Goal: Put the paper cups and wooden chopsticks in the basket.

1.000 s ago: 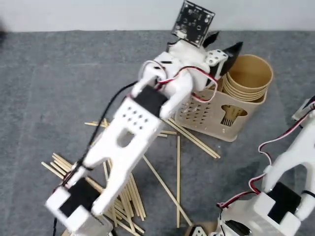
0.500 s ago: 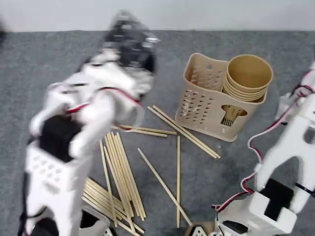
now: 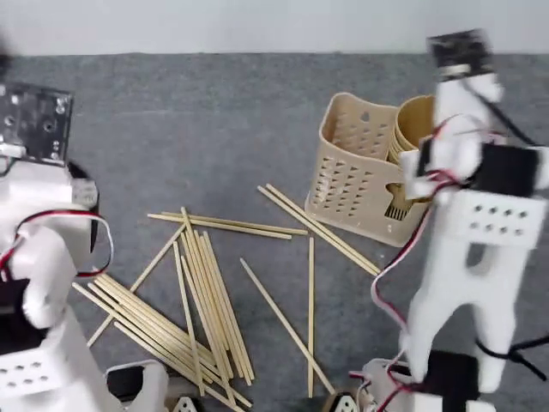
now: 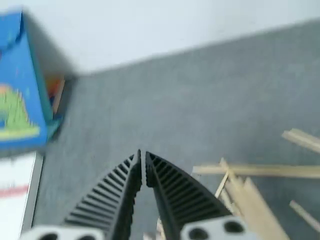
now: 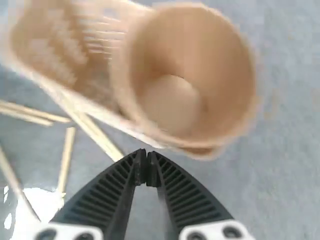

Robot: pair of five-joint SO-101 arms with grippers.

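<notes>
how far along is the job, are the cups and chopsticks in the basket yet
Done: the paper cups sit stacked in one compartment of the basket. In hand: nothing; the left gripper and the right gripper are both shut and empty, the right one near the cups. Left: the wooden chopsticks lie scattered on the grey table beside the basket.

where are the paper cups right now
In the high view the paper cups sit stacked in the right end of the basket, partly hidden behind the right arm, with loose chopsticks lying left of it.
</notes>
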